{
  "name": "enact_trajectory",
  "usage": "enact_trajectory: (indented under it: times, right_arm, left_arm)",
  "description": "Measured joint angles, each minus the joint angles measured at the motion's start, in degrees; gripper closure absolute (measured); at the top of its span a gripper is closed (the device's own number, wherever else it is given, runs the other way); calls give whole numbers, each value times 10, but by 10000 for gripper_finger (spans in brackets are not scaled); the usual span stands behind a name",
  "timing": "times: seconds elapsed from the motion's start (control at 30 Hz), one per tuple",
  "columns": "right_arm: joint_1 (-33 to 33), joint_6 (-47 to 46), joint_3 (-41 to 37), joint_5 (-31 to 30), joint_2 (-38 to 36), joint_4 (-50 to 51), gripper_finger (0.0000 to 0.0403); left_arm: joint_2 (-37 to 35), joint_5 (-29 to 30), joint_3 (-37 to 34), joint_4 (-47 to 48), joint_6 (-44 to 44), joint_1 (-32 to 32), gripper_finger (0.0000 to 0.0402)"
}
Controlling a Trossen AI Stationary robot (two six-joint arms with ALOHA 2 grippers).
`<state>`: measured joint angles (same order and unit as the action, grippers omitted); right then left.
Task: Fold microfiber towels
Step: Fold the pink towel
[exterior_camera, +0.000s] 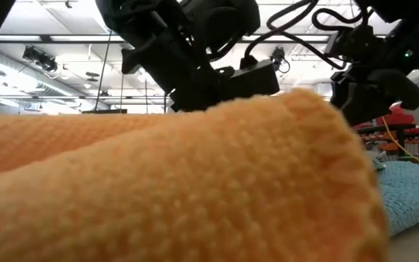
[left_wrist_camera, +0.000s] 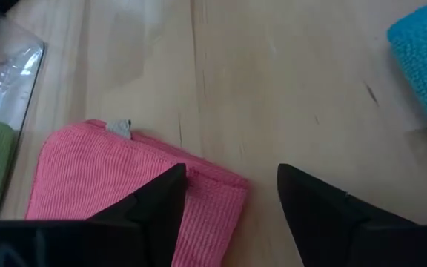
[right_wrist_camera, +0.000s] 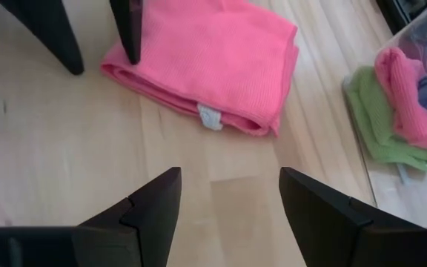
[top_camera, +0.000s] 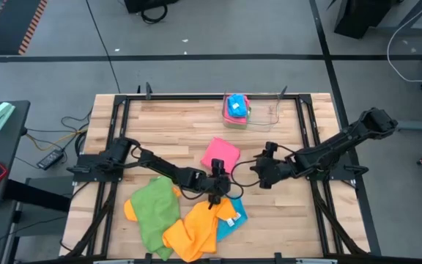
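Left gripper (left_wrist_camera: 228, 196) hangs with fingers apart at the folded pink towel's (top_camera: 220, 154) edge, holding nothing, apparently having released it flat on the table (top_camera: 174, 125), right gripper (right_wrist_camera: 228, 196) open nearby.

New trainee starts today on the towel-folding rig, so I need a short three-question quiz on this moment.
1. True or false: the folded pink towel lies on bare wood, apart from the unfolded pile.
2. Which towel in the pile lies farthest toward the left arm's side? A) green towel B) orange towel C) blue towel
3. Fill in: the left gripper and right gripper both stand ____, holding nothing.

Key: 1 true; 2 A; 3 open.
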<state>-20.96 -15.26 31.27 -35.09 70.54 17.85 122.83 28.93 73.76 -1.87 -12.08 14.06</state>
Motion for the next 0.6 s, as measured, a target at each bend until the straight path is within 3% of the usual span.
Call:
enact_trajectory:
  times: [0.27, 0.6]
  right_arm:
    - [-18, -13, 0, -11, 0, 0, 164]
    - [-28, -21, 0, -13, 0, -2, 164]
  left_arm:
    - [11, 0, 1, -4, 9, -6, 230]
    - [11, -41, 1, 9, 58, -23, 312]
